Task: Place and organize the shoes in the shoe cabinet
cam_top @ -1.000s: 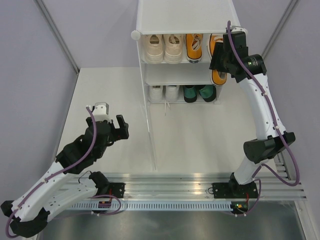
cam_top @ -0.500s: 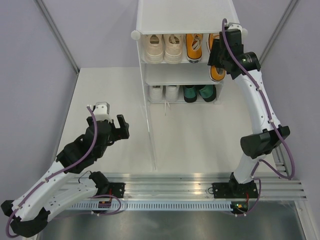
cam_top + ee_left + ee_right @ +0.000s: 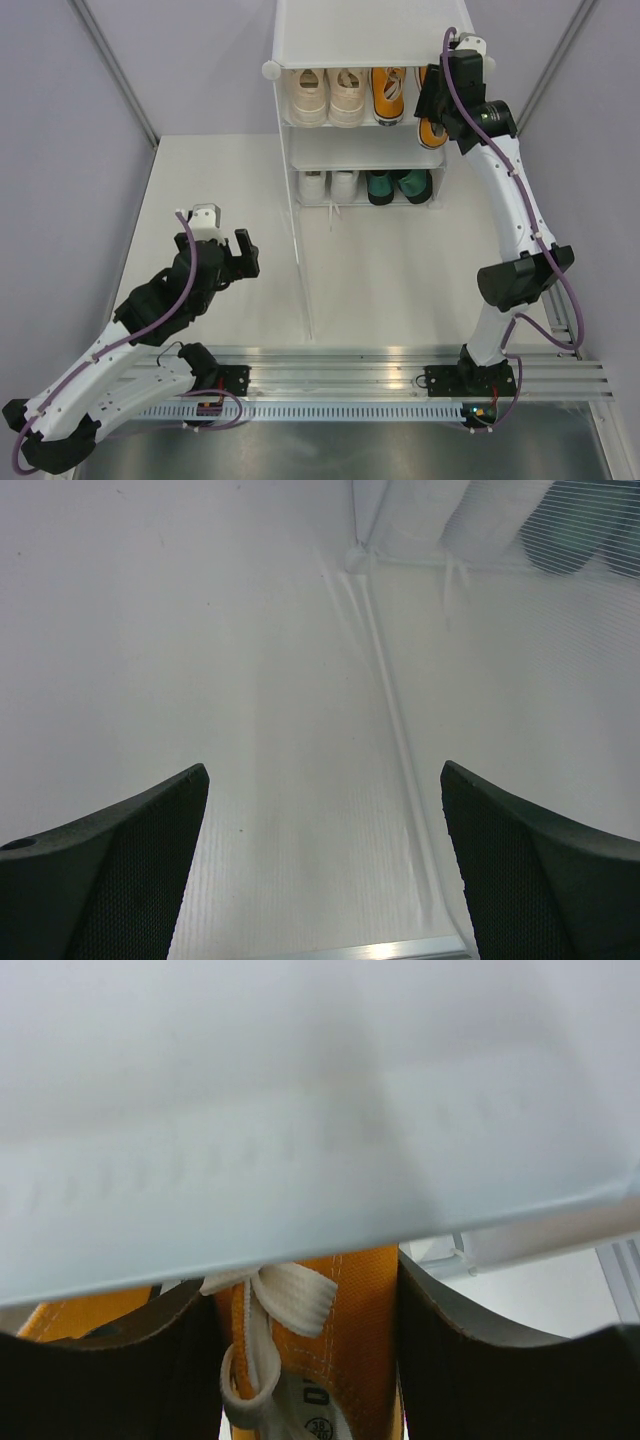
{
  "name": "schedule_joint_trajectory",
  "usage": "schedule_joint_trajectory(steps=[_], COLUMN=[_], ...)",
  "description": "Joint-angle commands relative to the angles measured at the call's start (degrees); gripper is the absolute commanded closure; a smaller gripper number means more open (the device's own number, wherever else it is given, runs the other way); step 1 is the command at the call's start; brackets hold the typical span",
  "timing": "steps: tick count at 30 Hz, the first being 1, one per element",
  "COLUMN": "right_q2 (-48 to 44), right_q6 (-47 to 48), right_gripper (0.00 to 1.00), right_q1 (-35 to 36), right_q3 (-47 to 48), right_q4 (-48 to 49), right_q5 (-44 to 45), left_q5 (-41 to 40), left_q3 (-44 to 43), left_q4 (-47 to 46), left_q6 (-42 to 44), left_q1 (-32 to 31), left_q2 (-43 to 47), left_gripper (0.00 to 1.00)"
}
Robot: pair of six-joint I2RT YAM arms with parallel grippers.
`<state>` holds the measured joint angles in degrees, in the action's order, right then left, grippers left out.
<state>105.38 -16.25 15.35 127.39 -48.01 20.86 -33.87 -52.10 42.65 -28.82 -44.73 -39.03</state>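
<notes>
Your left arm lies folded low over the table, elbow drawn back toward its base. The left gripper points toward the shoe cabinet with its jaws wide apart and nothing between them. In the left wrist view its dark fingers frame bare table and the foot of the cabinet's translucent side panel.

The cabinet stands at the far middle of the table. On its upper visible tier sit the cream sneakers, with the shelved orange sneaker just beside them. On the tier below are the white sneakers and, to their right, the dark green shoes.

Your right arm stretches up and forward, elbow bent above the table's right side and wrist at the cabinet's right front corner. The right gripper is clamped on the held orange sneaker, which hangs heel-down at the right end of the upper tier. You cannot tell whether it touches the shelf. The right wrist view shows both fingers pressed against its orange canvas, with the white lace between them, under a pale cabinet panel.

Compared with a second ago, your left arm has not moved. Your right wrist has risen and swung in toward the cabinet, and the held sneaker, which then hung down past the shelf edge, now sits higher, next to its mate.

A small dark print on the sneaker's white tongue is too cropped to read.
</notes>
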Motion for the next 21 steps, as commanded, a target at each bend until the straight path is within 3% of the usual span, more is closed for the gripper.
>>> schedule_joint_trajectory(steps=[1,21], right_q2=[0.3,5.1], right_q6=[0.4,1.0], right_gripper=[0.91,0.85], right_q1=[-0.2,-0.4], right_q3=[3.3,1.9], right_q4=[8.8,14.5], right_q5=[1.4,2.3], left_q5=[0.8,0.5], left_q3=[0.3,0.3], left_q4=[-2.3,-2.4], left_q6=[2.0,2.2], left_q1=[0.3,0.7], left_q2=[-0.3,-1.0], left_gripper=[0.00,0.00])
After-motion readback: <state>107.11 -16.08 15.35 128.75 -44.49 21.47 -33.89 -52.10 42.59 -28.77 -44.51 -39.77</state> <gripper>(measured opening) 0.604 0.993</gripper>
